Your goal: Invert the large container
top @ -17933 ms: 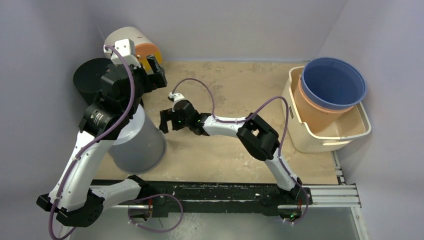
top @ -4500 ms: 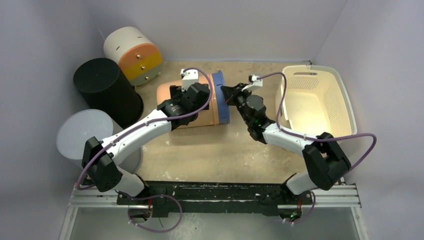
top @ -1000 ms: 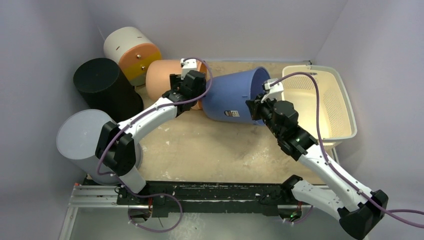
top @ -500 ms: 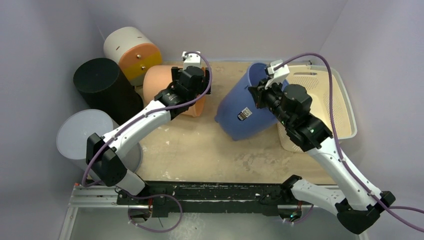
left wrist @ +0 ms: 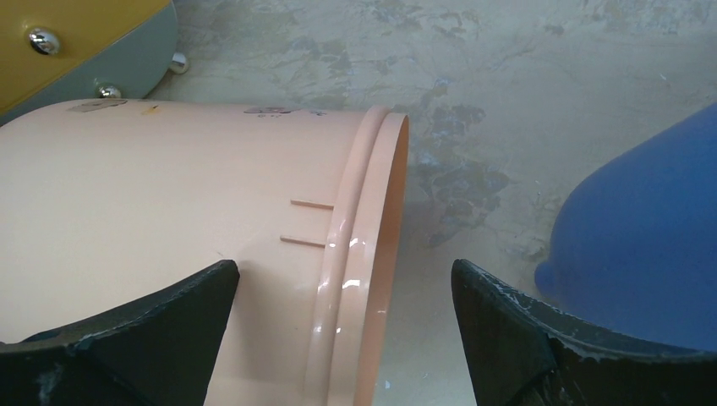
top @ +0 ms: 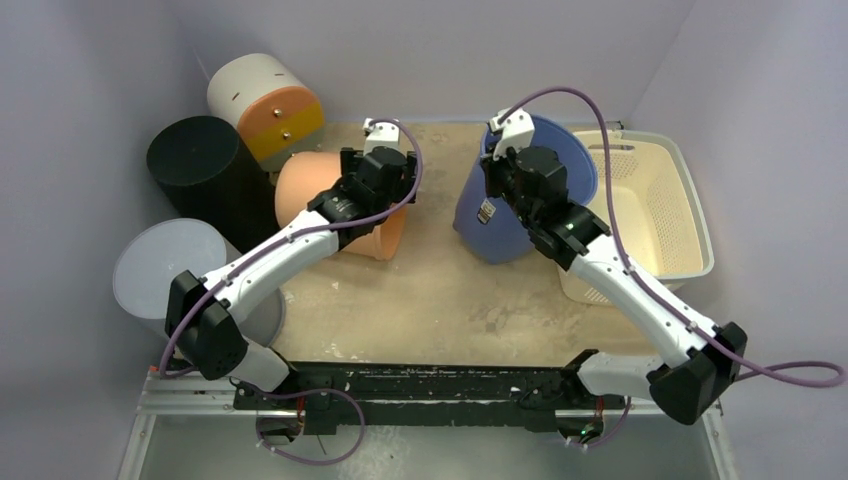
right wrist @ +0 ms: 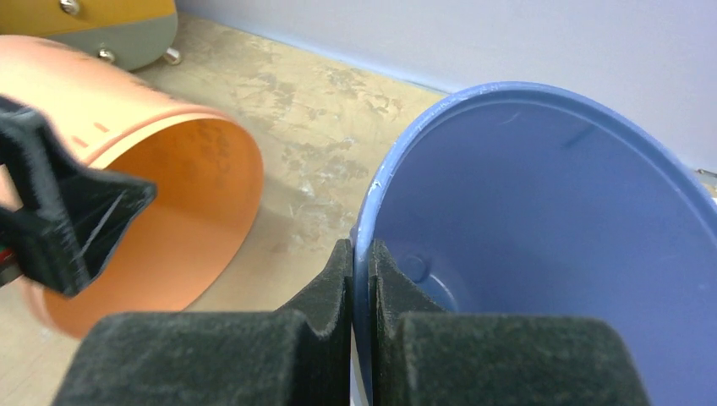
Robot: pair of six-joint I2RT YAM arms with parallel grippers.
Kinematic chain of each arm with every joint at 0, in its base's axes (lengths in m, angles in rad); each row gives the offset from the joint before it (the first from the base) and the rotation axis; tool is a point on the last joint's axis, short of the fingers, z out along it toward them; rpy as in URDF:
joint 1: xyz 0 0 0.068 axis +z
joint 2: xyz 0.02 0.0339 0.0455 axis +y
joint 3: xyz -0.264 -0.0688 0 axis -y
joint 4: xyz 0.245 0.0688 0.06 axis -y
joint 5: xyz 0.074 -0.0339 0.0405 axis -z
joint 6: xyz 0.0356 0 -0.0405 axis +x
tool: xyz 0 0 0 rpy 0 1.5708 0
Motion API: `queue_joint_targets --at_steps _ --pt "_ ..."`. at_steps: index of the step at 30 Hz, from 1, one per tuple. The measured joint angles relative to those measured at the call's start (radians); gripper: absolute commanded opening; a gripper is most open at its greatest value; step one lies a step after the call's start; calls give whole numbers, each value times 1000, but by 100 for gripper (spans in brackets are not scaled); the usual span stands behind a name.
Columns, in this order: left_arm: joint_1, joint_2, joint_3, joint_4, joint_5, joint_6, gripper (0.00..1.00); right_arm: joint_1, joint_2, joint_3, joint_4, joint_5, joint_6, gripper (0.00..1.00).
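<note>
Far left, at 9 o'clock in the top view, you have a grey bin (top: 160,275). A black bin (top: 200,165) stands just behind it at 10, and a cream-and-orange drawer unit (top: 262,100) sits at 11 by the back wall.

Next comes the orange bucket (top: 302,185) (left wrist: 169,211) (right wrist: 186,203). It lies on its side on the table (top: 430,290), mouth facing about 4 o'clock and base toward the black bin. Your left gripper (top: 385,188) (left wrist: 342,271) hangs over the rim end with its jaws spread wide, one finger on each side of the rim band, gripping nothing. You can't tell whether the fingers brush the wall. A strip of bare table separates the two buckets.

Right of centre, about 1 o'clock, is the blue bucket (top: 500,235) (left wrist: 643,254) (right wrist: 541,211). It is mouth-up and leaning, its open end tipped toward 1 o'clock and a label on its near wall, so it is not upside down. You can't tell whether its base rests on the table. Your right gripper (top: 497,168) (right wrist: 359,254) is pinched tight on the rim at the bucket's 9 o'clock edge, one finger inside and one outside.

The bucket's right side overlaps the left edge of the white basket (top: 655,215) at 3 o'clock. You can't tell whether they touch.
</note>
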State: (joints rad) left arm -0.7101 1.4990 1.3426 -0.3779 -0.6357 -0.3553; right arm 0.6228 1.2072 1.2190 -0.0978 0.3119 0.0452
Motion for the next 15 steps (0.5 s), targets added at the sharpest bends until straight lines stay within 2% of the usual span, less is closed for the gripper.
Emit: queue_joint_targets --at_steps 9,15 --pt "0 -53 -50 6 -13 0 93 6 188 0 145 20 -20 0" --pt "0 -65 -73 20 -25 0 93 5 307 34 291 111 -74 0"
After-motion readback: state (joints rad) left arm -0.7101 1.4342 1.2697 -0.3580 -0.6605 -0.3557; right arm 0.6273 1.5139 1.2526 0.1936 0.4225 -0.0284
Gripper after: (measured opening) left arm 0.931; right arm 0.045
